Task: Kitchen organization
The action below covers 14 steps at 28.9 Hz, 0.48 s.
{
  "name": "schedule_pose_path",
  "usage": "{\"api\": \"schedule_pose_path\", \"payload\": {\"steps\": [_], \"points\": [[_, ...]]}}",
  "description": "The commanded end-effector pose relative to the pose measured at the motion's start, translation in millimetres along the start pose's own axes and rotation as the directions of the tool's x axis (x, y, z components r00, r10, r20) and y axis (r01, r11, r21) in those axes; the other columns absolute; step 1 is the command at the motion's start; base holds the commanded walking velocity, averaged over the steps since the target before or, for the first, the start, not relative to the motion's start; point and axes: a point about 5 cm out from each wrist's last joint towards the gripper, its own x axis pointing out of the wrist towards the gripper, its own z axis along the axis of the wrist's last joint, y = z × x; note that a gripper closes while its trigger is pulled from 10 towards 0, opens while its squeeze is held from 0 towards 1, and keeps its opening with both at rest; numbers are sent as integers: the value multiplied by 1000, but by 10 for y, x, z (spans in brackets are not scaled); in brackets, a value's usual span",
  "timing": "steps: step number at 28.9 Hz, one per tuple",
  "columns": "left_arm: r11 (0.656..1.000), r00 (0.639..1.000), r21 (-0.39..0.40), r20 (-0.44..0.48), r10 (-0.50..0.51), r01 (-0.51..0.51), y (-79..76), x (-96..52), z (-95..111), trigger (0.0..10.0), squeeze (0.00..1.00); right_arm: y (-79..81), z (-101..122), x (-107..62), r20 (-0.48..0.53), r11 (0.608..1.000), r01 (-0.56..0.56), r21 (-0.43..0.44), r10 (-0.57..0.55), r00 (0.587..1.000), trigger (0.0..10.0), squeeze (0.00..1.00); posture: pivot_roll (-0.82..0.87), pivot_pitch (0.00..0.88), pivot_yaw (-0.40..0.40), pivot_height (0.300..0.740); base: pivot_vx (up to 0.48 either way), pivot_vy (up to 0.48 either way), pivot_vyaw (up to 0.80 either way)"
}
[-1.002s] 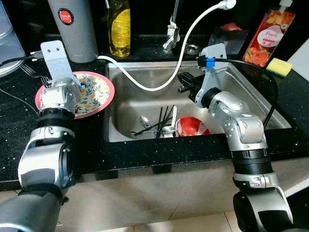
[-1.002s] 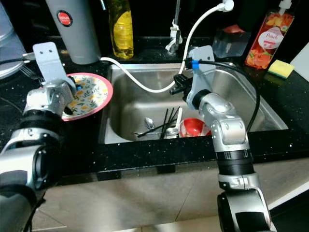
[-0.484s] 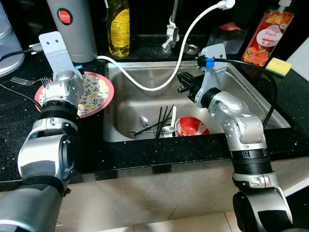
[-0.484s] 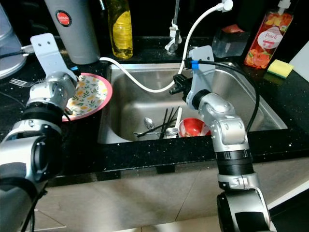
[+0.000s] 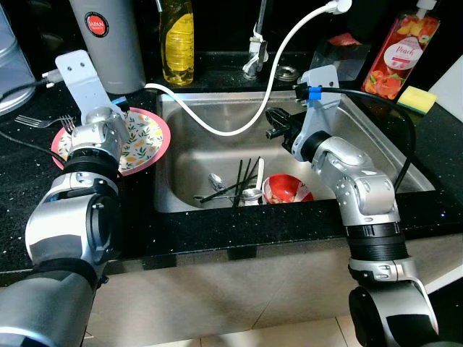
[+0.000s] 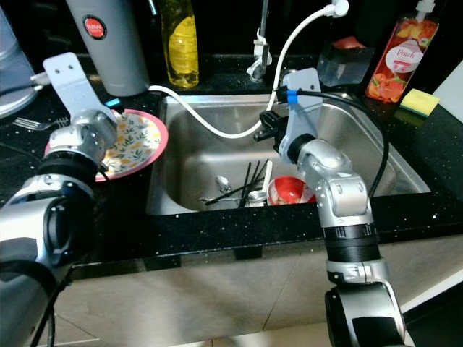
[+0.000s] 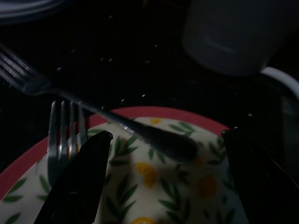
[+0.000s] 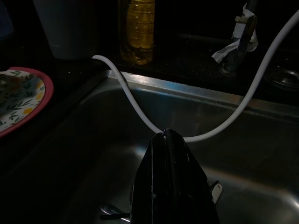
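A floral plate (image 5: 147,137) with a pink rim lies on the black counter left of the sink (image 5: 376,144). My left gripper (image 7: 166,140) hangs open just above the plate's far edge, holding nothing. One fork (image 7: 65,128) rests with its tines on the rim. A second fork (image 5: 40,120) lies on the counter with its handle end on the plate. Above the sink, my right gripper (image 5: 273,124) is shut and empty, close to the white hose (image 5: 217,127). A red bowl (image 5: 286,189), black chopsticks (image 5: 242,181) and spoons (image 5: 217,181) lie in the basin.
Along the back stand a grey thermos (image 5: 108,40), a yellow soap bottle (image 5: 178,40), the tap (image 5: 257,43) and a peach-labelled bottle (image 5: 401,50). A yellow sponge (image 5: 417,99) sits at the right. A clear container (image 5: 11,65) stands at the far left.
My left wrist has edged back and a little to the right over the plate, and the fork on the counter now shows more fully. The right arm has not moved.
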Motion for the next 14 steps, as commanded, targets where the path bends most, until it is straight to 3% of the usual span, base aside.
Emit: {"api": "schedule_pose_path", "payload": {"steps": [1, 5, 11, 12, 14], "points": [[1000, 1000, -19, 0, 16, -16, -1, 1, 23, 10000, 0, 15, -8, 17, -1, 1000, -8, 4, 8, 1000, 10000, 0, 66, 46, -26, 740, 0, 0, 0], [999, 1000, -27, -12, 22, -22, 36, 24, -26, 10000, 0, 19, 0, 14, 2, 1000, -7, 3, 7, 1000, 10000, 0, 59, 43, -20, 740, 0, 0, 0], [999, 1000, 21, -11, 25, -25, 68, 42, -77, 9843, 0, 8, 0, 1, 3, 1000, -3, 5, 3, 1000, 10000, 0, 55, 43, -22, 740, 0, 0, 0], [999, 999, 28, -5, 33, -32, 90, 50, -80, 7843, 0, 7, 3, 2, 3, 1000, -3, 6, 3, 1000, 10000, 0, 56, 44, -25, 740, 0, 0, 0], [999, 999, 31, -1, 38, -37, 104, 54, -81, 7843, 0, 6, 5, 3, 3, 1000, -4, 6, 4, 1000, 10000, 0, 56, 44, -25, 740, 0, 0, 0]]}}
